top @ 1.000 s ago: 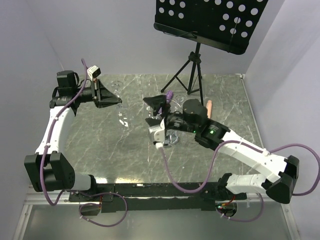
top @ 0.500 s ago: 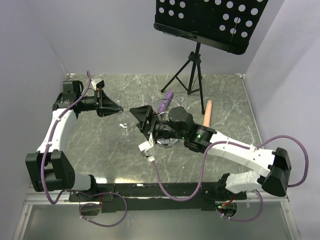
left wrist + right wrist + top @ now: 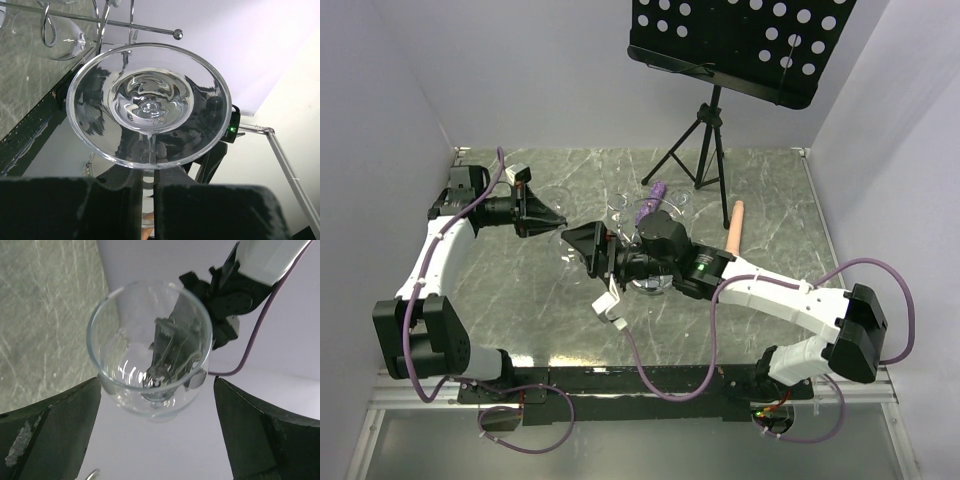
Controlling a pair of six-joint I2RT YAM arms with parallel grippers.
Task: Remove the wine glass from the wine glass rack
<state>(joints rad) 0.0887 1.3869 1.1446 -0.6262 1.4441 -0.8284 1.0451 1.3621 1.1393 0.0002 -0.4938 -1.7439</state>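
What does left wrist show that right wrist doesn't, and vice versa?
Left wrist only: the wine glass foot seen face-on, its stem running down into the shut left pincer, plus the chrome wine glass rack wires with a second glass hanging. Right wrist only: the bowl's open mouth, framed by the wide-open right pincer, and a purple cable. Both: the same glass, held by the left pincer.

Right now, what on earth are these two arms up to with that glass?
The left hand is clamped on the stem of a wine glass, holding it in the air, clear of the chrome rack. The right hand is wide open and faces the glass's bowl without gripping it, perhaps ready to take it.
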